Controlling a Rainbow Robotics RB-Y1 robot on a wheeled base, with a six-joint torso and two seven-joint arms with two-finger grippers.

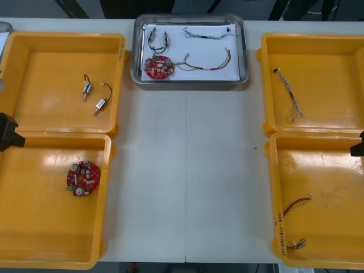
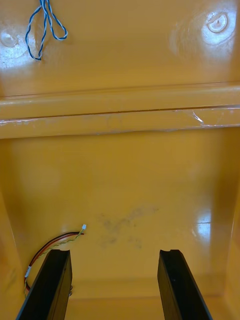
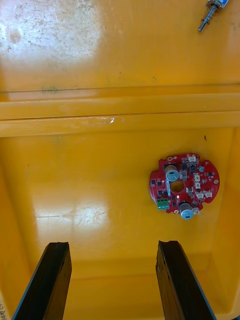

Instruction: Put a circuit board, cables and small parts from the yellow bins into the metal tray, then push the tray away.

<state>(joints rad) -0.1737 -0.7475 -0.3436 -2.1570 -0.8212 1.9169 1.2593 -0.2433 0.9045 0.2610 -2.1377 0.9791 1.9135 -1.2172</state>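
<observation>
The metal tray (image 1: pixel 245 51) stands at the table's far middle, white inside, holding a red circuit board (image 1: pixel 158 66), a red and yellow cable (image 1: pixel 206 61), a blue and white cable (image 1: pixel 206 34) and small metal parts (image 1: pixel 158 40). Another red board (image 1: pixel 83 177) (image 3: pixel 183 185) lies in the near left bin (image 1: pixel 34 227). My left gripper (image 3: pixel 113 280) hangs open over that bin, the board beyond its fingers. My right gripper (image 2: pixel 116 285) is open above the near right bin (image 1: pixel 335 216), beside a red and yellow cable (image 2: pixel 52 243) (image 1: pixel 296 204).
The far left bin (image 1: pixel 51 85) holds two small metal parts (image 1: pixel 95 95). A blue and white cable (image 1: pixel 288 92) (image 2: pixel 44 22) lies in the far right bin (image 1: pixel 330 62). The other end of the red and yellow cable (image 1: pixel 296 244) rests at the near right bin's front. Both arms show at the table's side edges.
</observation>
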